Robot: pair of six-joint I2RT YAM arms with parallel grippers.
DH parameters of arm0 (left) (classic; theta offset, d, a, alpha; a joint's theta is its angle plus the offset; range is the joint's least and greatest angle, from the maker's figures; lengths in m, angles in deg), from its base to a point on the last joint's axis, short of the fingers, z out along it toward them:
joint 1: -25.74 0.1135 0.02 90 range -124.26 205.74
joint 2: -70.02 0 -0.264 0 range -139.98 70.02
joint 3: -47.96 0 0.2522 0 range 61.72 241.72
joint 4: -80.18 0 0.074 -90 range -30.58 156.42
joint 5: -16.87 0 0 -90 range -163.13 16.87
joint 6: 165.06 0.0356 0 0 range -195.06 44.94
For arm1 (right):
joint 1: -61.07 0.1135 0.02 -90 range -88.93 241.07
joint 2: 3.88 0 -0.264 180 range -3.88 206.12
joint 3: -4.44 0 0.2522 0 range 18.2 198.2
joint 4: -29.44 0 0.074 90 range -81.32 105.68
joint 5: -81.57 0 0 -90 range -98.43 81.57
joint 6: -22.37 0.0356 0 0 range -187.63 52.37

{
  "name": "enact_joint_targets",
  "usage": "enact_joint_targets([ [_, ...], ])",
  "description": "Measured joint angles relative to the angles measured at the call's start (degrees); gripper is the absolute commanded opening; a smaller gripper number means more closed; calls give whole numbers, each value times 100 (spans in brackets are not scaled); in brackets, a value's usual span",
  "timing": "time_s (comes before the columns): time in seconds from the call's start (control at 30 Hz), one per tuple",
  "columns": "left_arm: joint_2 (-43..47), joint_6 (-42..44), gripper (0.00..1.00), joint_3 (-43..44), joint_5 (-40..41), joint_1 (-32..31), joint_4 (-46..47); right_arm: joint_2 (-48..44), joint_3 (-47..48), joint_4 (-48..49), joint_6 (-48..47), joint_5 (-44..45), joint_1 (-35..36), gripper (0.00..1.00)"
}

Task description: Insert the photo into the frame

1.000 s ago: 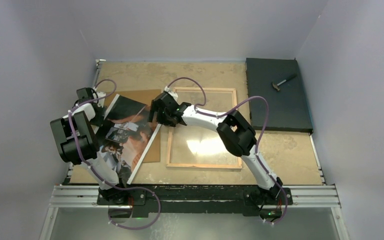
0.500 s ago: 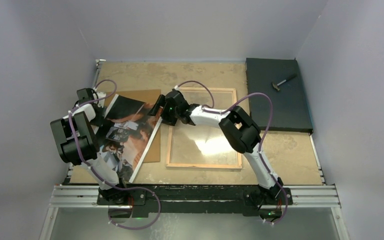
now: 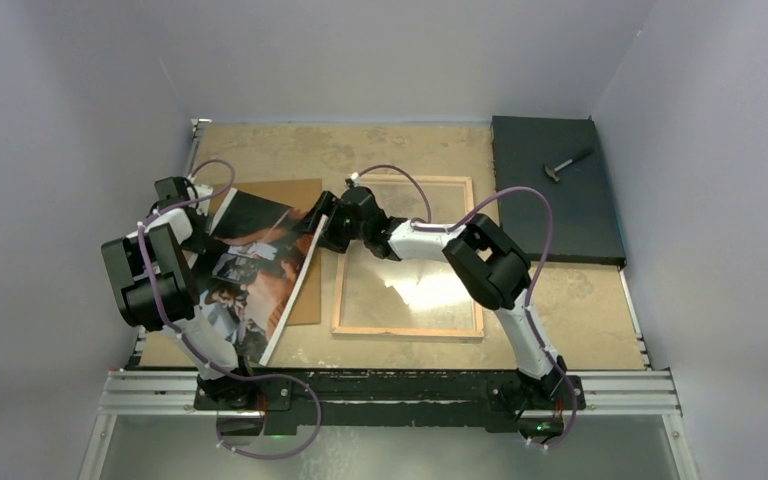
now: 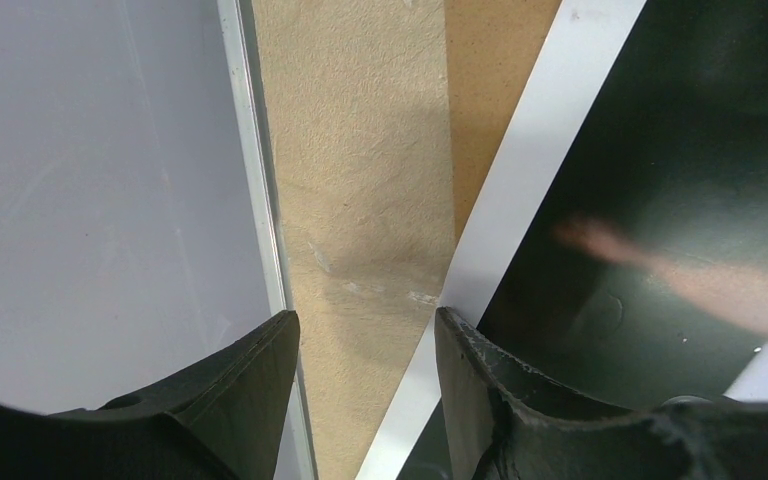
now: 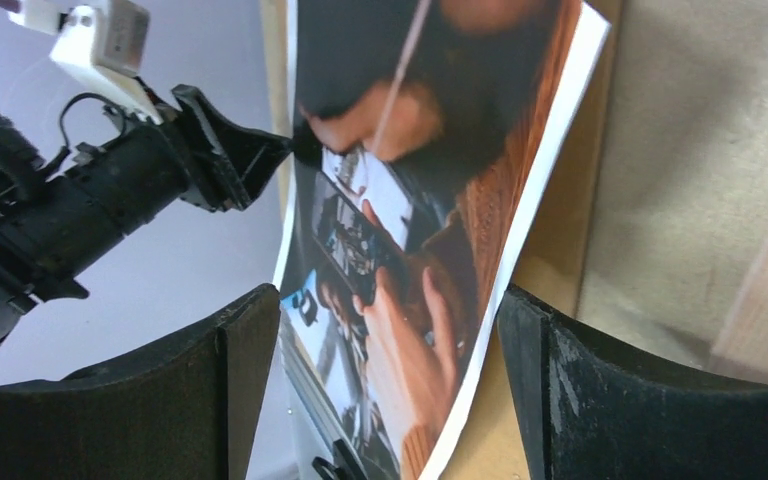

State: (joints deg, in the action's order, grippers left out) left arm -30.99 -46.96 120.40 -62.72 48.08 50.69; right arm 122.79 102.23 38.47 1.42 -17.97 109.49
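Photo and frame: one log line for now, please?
photo: beside frame, not in | left gripper: open, at photo's edge | right gripper: open, over photo's other edge

No legible text or numbers, nothing readable on the photo (image 5: 410, 250)

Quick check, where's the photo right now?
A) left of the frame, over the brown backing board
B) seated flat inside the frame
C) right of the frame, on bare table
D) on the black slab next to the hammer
A: the top view shows the photo over the brown backing board, left of the frame, whose opening shows only table.
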Motion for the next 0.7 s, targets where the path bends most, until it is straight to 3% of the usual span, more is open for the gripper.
enact_joint_targets([
  [0.13, 7, 0, 52, -7, 15, -22, -7, 0, 0, 216, -2, -61, -2, 66],
  [0.37, 44, -48, 55, 101, -76, -61, -358, 24, 122, 229, -28, -81, 0, 26],
  [0.57, 192, -157, 62, 302, -396, -81, -1049, 50, 275, -15, -192, -35, 0, 1],
  [0.7, 256, -243, 76, 627, -479, -101, -1482, 24, 448, -474, -599, 162, -2, 0],
])
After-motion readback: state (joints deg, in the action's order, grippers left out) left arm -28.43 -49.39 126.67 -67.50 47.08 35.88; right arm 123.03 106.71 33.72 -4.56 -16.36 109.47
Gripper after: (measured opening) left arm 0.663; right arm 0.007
